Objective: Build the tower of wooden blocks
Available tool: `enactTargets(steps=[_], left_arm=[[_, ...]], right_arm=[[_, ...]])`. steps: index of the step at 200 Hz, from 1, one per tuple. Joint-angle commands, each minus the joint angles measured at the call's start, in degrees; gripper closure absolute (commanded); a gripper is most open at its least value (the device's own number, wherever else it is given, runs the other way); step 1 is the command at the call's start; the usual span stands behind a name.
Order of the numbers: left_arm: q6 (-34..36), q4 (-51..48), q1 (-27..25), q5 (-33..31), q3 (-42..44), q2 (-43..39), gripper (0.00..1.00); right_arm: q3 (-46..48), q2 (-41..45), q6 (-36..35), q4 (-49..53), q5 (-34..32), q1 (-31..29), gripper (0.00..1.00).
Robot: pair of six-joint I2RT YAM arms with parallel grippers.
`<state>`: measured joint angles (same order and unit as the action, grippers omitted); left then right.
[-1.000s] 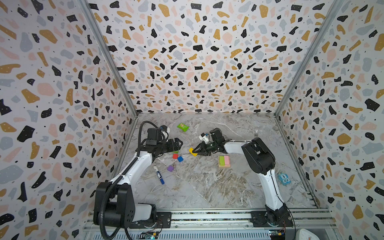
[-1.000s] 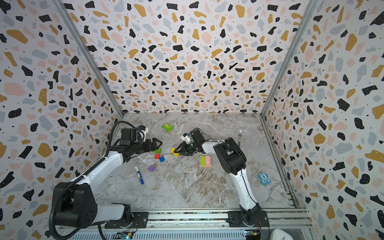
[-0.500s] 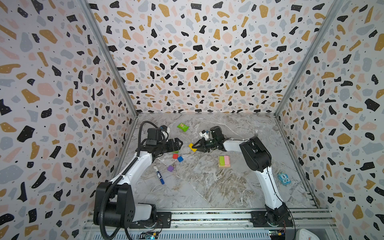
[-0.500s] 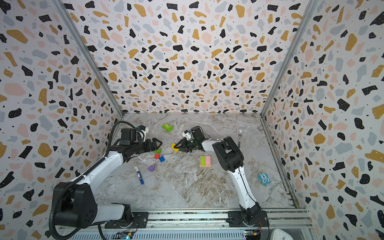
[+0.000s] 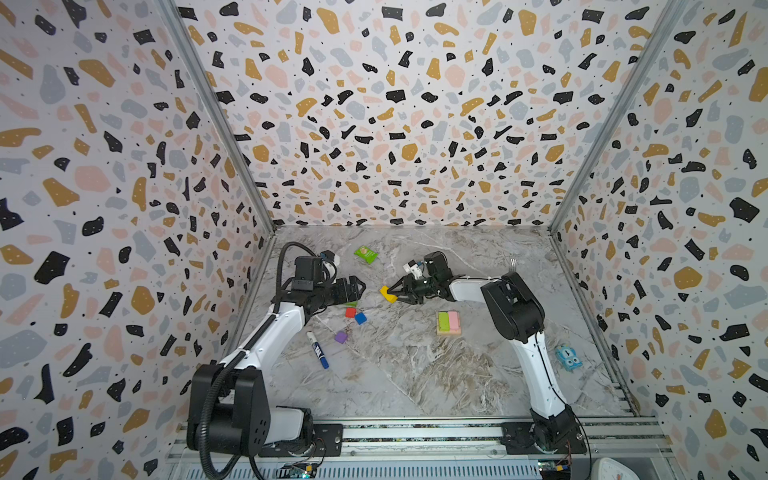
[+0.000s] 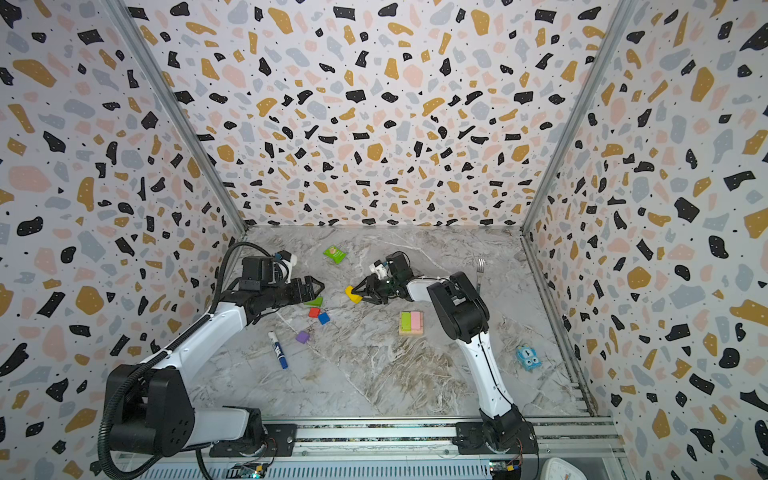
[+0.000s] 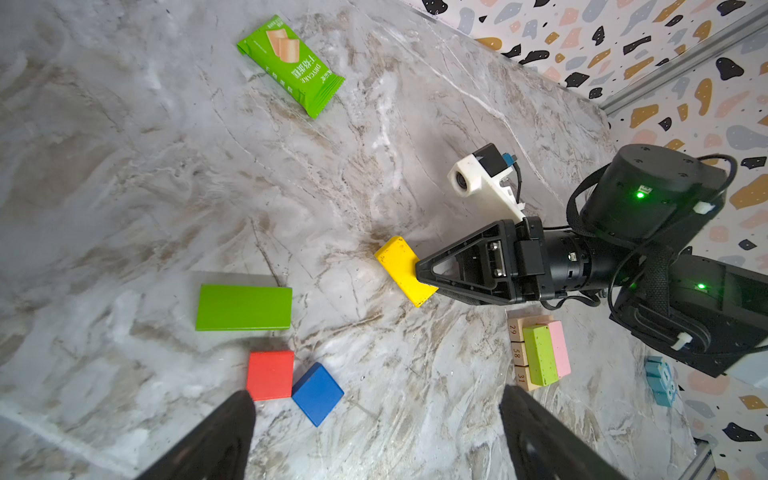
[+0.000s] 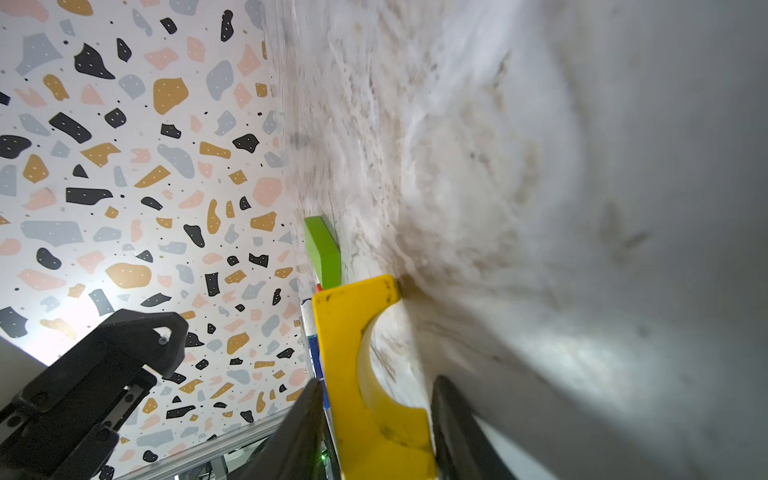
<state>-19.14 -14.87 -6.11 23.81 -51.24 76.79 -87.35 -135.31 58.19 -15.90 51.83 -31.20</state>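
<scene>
The yellow arch [image 5: 388, 294] stands on the marble floor with its notch down. My right gripper [image 5: 395, 293] straddles one end of it, slightly open, with a thin gap at one finger [image 8: 305, 419] in the right wrist view. The tower [image 5: 449, 322] is tan bars with a lime bar [image 7: 539, 355] and a pink bar [image 7: 559, 347] on top, to the right of the arch. My left gripper [image 5: 360, 286] hangs open and empty above a green bar [image 7: 244, 307], a red cube [image 5: 350, 312] and a blue cube [image 5: 360, 318]. A purple cube [image 5: 340, 337] lies nearer the front.
A blue-capped marker [image 5: 318, 350] lies left of the purple cube. A green snack packet [image 5: 365, 254] sits near the back wall, a fork [image 5: 513, 262] at the back right. A small blue toy [image 5: 568, 358] rests near the right wall.
My right gripper has shifted slightly toward the back with the yellow arch, and its jaws have parted a little from it. The left arm has not moved.
</scene>
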Motion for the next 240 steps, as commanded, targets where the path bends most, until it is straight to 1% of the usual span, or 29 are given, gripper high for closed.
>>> enactTargets(steps=[1,53,86,108,135,146,179,192,215,240], left_arm=[[-0.11,1.84,0.22,0.73,0.44,-0.23,0.07],[-0.18,1.79,0.22,0.72,0.44,-0.16,0.07],[-0.19,1.71,0.22,0.65,0.45,0.2,0.07],[-0.14,1.6,0.22,0.61,0.42,0.29,0.07],[-0.11,1.56,0.26,0.43,0.2,0.37,0.07],[-0.11,1.47,0.22,0.32,0.18,0.3,0.07],[0.0,1.25,0.22,-0.03,0.18,0.25,0.07],[-0.11,1.17,0.22,-0.29,0.18,0.26,0.07],[-0.11,0.57,0.31,-0.99,-0.17,0.64,0.07],[-0.11,0.39,0.65,-1.2,-0.29,0.9,0.07]], right_arm=[[0.93,0.06,0.07,2.61,-1.05,0.48,0.51],[0.7,0.59,-1.27,4.19,-2.06,0.95,0.47],[-0.23,2.78,-5.72,8.71,-5.14,0.62,0.4],[-1.64,4.77,-10.41,13.22,-7.46,0.41,0.35],[-4.45,5.75,-15.89,19.19,-9.07,-0.55,0.35],[-5.87,6.0,-19.18,21.9,-10.17,-1.24,0.35],[-8.48,7.09,-28.61,28.52,-15.35,-4.13,0.34],[-9.12,7.71,-32.35,31.05,-19.22,-5.6,0.35],[-8.29,9.52,-37.17,31.83,-24.11,-7.99,0.35],[-4.67,12.58,-40.12,28.46,-26.99,-9.8,0.35]])
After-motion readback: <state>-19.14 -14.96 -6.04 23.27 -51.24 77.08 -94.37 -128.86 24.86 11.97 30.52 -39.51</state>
